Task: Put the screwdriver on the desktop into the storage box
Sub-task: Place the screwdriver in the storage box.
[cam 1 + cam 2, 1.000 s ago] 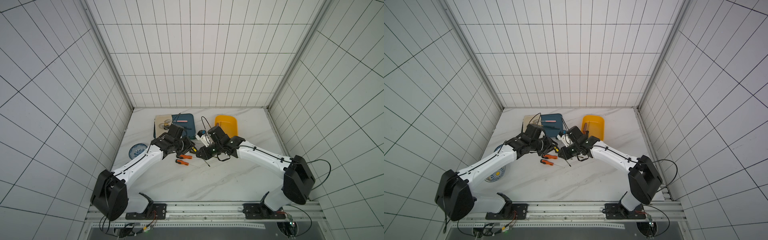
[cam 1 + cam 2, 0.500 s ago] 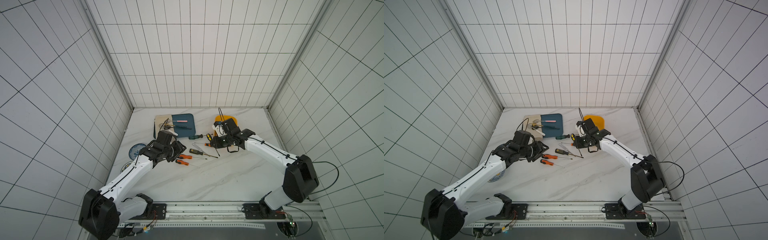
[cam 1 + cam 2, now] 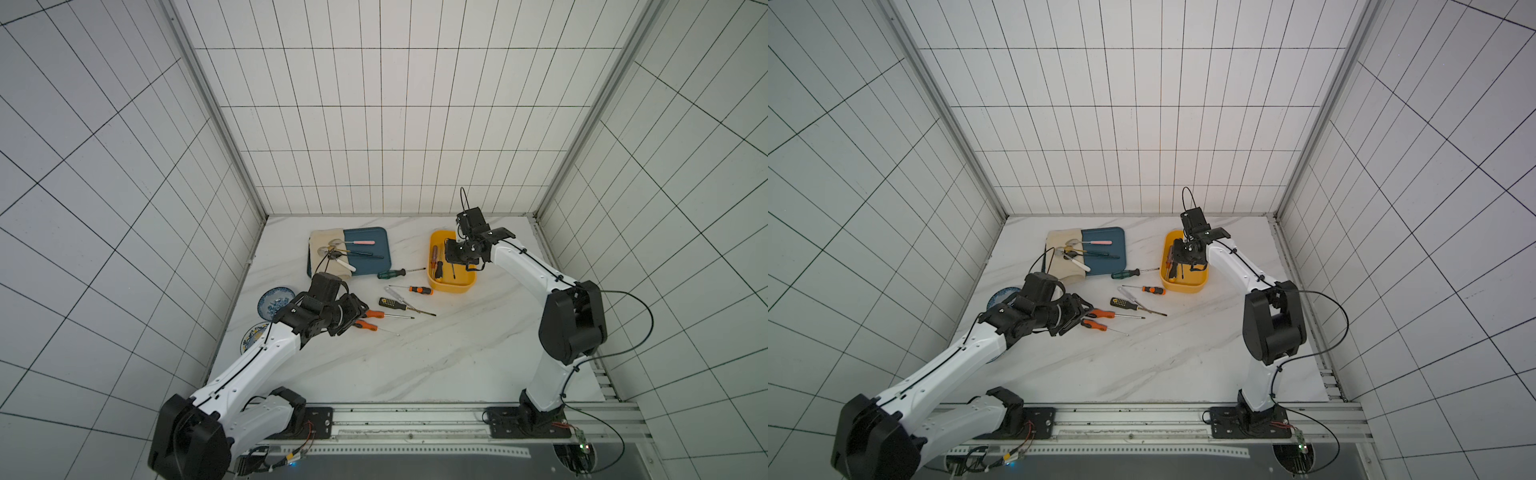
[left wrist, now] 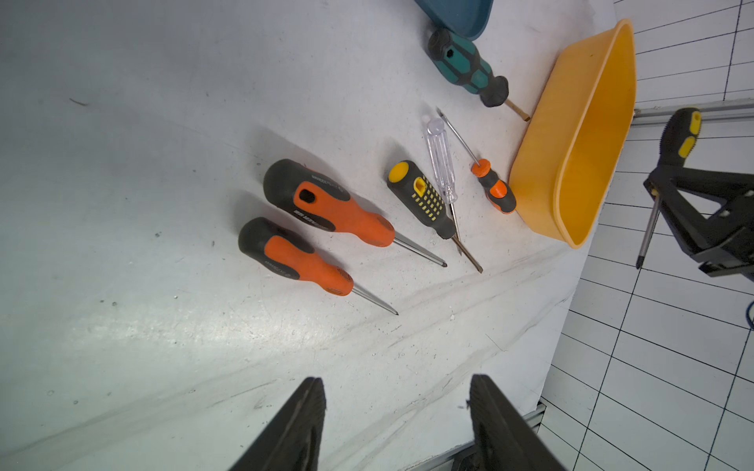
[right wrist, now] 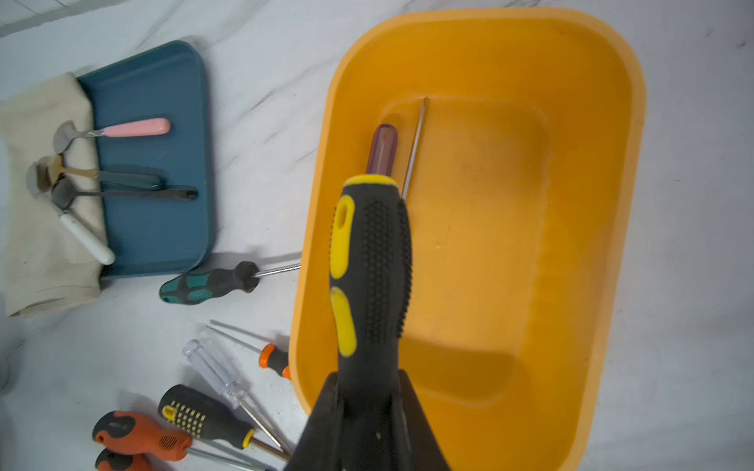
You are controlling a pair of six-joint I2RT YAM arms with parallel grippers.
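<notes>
A black-and-yellow screwdriver (image 5: 371, 261) is clamped by the right gripper (image 5: 367, 391) above the storage box (image 5: 628, 163); the left gripper (image 4: 398, 391) is spread partly open, empty, over the desktop (image 4: 163, 326)

**White shells, black joints**

The left arm (image 3: 257, 357) and right arm (image 3: 524, 266) have glossy white links dotted with small dark screw holes, joined by bulky black joint housings (image 3: 572, 326). A thin black cable (image 3: 651, 326) loops off the right arm. The left gripper (image 4: 396, 378) has tapered matte-black fingers (image 4: 300, 424).
</notes>
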